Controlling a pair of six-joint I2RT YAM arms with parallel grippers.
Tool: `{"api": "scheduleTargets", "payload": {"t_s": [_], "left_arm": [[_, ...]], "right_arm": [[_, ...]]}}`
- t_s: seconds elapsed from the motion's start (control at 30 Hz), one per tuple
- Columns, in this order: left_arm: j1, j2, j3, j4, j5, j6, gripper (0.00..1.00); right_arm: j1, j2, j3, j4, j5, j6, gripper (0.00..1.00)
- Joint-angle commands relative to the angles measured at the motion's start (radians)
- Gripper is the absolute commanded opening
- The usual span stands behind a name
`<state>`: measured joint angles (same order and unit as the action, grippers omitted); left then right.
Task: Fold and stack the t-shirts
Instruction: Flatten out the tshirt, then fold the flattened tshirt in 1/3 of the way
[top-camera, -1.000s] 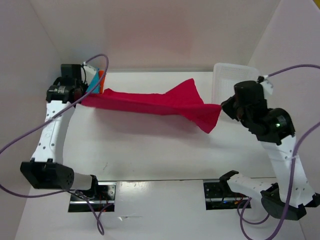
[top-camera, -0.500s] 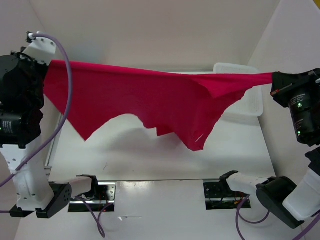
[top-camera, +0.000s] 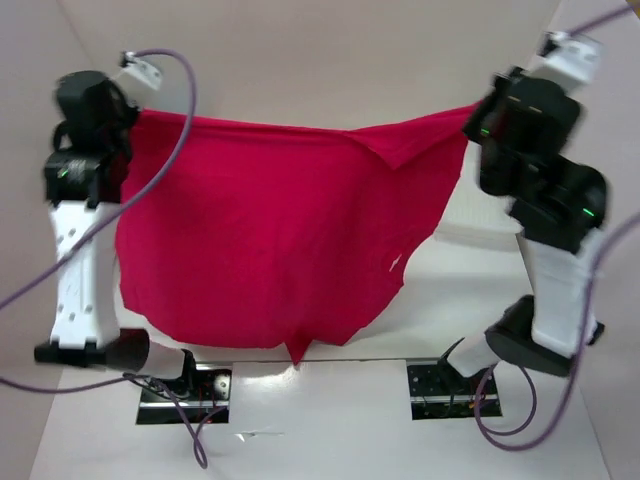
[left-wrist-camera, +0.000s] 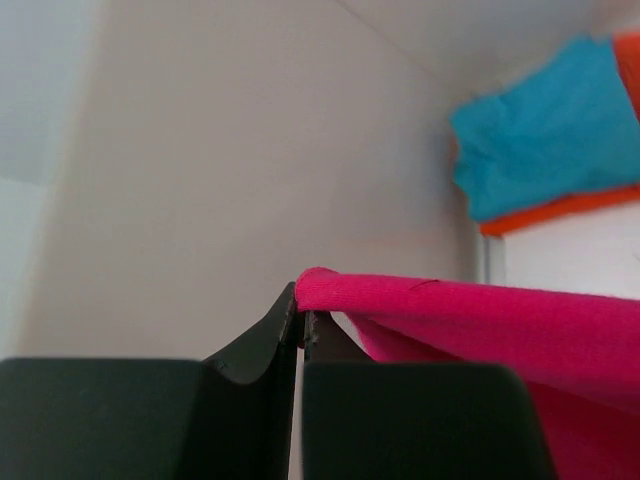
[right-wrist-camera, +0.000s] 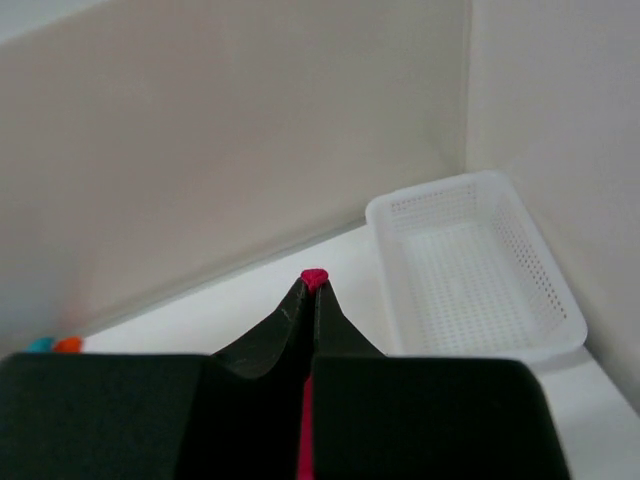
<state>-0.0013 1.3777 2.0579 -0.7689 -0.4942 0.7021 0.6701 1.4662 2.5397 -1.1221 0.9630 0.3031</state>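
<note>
The pink-red t-shirt (top-camera: 270, 240) hangs spread out high above the table, stretched between both arms, its lower edge near the table's front. My left gripper (top-camera: 128, 118) is shut on its upper left corner; the pinched cloth (left-wrist-camera: 450, 310) shows at the jaw tips (left-wrist-camera: 301, 322). My right gripper (top-camera: 476, 112) is shut on the upper right corner; a small bit of pink-red cloth (right-wrist-camera: 314, 277) pokes out between its tips (right-wrist-camera: 314, 290). The teal blue t-shirt (left-wrist-camera: 545, 135) lies folded on the orange t-shirt (left-wrist-camera: 560, 207) at the table's far left corner.
The white plastic mesh basket (right-wrist-camera: 470, 265) sits at the far right of the table against the side wall; in the top view only a bit of it (top-camera: 480, 205) shows behind the right arm. White walls enclose the table on three sides.
Both arms have swung up and slightly apart, lifting the pink-red shirt from a taut stretched band to a full hanging spread. Both grippers stay shut on its corners.
</note>
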Motion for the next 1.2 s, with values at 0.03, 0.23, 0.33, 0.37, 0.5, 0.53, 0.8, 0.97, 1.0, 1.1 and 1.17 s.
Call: {"api": "scheduleTargets", "payload": {"t_s": [0.03,0.23,0.33,0.37,0.5,0.53,0.8,0.97,1.0,1.1,1.17], "left_arm": [[0.015,0.132,-0.126,0.032,0.048,-0.050,0.00],[0.024,0.257,-0.261,0.101,0.121,-0.070,0.00],[0.024,0.355,-0.271,0.141,0.154,-0.108,0.00],[0.024,0.382,-0.262,0.152,0.167,-0.118,0.00],[0.024,0.539,-0.208,0.186,0.197,-0.156,0.00],[0.024,0.566,-0.193,0.186,0.210,-0.165,0.00],[0.024,0.745,-0.078,0.244,0.204,-0.165,0.00],[0.035,0.741,-0.114,0.301,0.149,-0.098,0.00],[0.035,0.730,-0.146,0.319,0.149,-0.078,0.00],[0.035,0.707,-0.277,0.402,0.079,-0.006,0.00],[0.046,0.707,-0.314,0.425,0.055,0.028,0.00]], "right_arm": [[-0.030,0.152,-0.048,0.177,0.100,-0.117,0.00],[-0.259,0.429,-0.021,0.156,-0.313,-0.018,0.00],[-0.337,0.629,0.142,0.146,-0.487,0.025,0.00],[-0.354,0.678,0.178,0.146,-0.522,0.034,0.00],[-0.423,0.868,0.293,0.137,-0.648,0.073,0.00],[-0.432,0.908,0.294,0.137,-0.670,0.073,0.00],[-0.475,0.948,0.280,0.146,-0.773,0.073,0.00],[-0.452,0.889,0.194,0.078,-0.773,0.094,0.00],[-0.443,0.879,0.160,0.064,-0.773,0.094,0.00],[-0.443,0.856,0.114,-0.013,-0.773,0.132,0.00],[-0.443,0.818,0.040,-0.022,-0.773,0.133,0.00]]}}
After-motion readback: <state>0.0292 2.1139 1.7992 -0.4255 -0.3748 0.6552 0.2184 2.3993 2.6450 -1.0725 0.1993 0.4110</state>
